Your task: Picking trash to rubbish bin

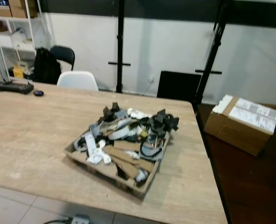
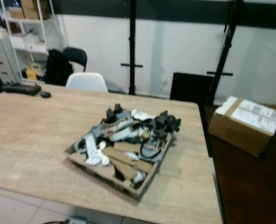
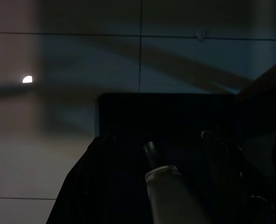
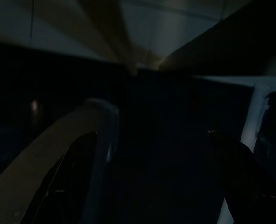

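Left gripper [image 3: 156, 149]: hangs idle in deep shade over tiled floor; its two black fingers [image 3: 82, 182] stand apart with nothing between them.
Right gripper [image 4: 152, 154]: hangs idle in the dark; its black fingers [image 4: 68, 177] are spread apart and hold nothing.
Floor [image 1: 17, 207]: pale tiles show below the near edge of the table, with a small grey thing lying on them that is too cut off to tell.
Table [image 1: 31, 135]: a long light wooden top crossing the head views, its right end near the middle right.
Tray [image 1: 142, 185]: a shallow cardboard tray lying on the table toward its right end, turned at an angle to the table edge.
Trash [image 1: 124, 135]: heaped inside the tray, a jumble of black pieces, white pieces, brown card scraps and grey bits; the single items are hard to tell apart.
Box [image 1: 243, 122]: a brown cardboard box with white labels on top, standing on a dark surface to the right of the table, well apart from the tray.
Keyboard [image 1: 14, 87]: a dark flat thing at the far left edge of the table, with a small dark mouse [image 1: 38, 93] just beside it.
White chair [image 1: 77, 80]: pushed up behind the far side of the table.
Black chair [image 1: 63, 56]: farther back, with a black bag [image 1: 45, 66] beside it.
Shelf [image 1: 17, 35]: a white rack at far left holding boxes.
Wall [image 1: 175, 46]: white, crossed by two black poles.
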Motion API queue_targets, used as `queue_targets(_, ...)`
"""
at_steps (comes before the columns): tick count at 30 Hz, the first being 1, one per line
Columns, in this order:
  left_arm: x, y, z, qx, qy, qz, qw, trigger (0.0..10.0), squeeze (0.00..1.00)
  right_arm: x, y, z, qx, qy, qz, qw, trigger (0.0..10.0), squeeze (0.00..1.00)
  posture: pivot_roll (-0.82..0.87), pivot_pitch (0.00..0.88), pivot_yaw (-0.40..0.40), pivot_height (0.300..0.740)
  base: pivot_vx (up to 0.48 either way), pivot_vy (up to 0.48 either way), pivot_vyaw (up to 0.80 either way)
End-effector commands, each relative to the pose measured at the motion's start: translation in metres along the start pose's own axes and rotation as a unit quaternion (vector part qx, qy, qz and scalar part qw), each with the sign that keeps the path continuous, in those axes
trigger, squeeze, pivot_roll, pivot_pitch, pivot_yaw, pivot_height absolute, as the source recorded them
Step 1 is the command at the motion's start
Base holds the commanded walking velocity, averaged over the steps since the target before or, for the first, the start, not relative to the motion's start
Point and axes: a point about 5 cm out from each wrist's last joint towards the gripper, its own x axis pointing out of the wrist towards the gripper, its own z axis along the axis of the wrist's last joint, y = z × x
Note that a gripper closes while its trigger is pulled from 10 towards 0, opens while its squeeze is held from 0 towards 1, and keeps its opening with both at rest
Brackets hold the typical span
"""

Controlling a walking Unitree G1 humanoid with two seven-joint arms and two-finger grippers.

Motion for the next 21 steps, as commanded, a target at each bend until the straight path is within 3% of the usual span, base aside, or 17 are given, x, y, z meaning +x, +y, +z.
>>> queue_targets(1, -0.0035, 0.003, -0.0146, 0.002, 0.024, 0.002, 1.0, 10.0, 0.0, -0.0018, 0.0066, -0.0168, 0.002, 0.031, 0.013, 0.999, 10.0, 0.0, -0.07, 0.118, -0.005, 0.74, 0.0, 0.0, 0.0)
queue_targets(10, -0.0035, 0.0013, -0.0155, 0.01, 0.025, -0.001, 1.0, 10.0, 0.0, -0.002, 0.0083, -0.019, -0.004, 0.042, 0.023, 0.999, 10.0, 0.0, -0.07, 0.119, -0.007, 0.74, 0.0, 0.0, 0.0)
queue_targets(21, -0.003, 0.0001, -0.0149, 0.009, 0.025, -0.003, 1.0, 10.0, 0.0, -0.0012, 0.0059, -0.0146, -0.011, 0.041, 0.022, 0.999, 10.0, 0.0, -0.07, 0.118, -0.009, 0.74, 0.0, 0.0, -0.8)
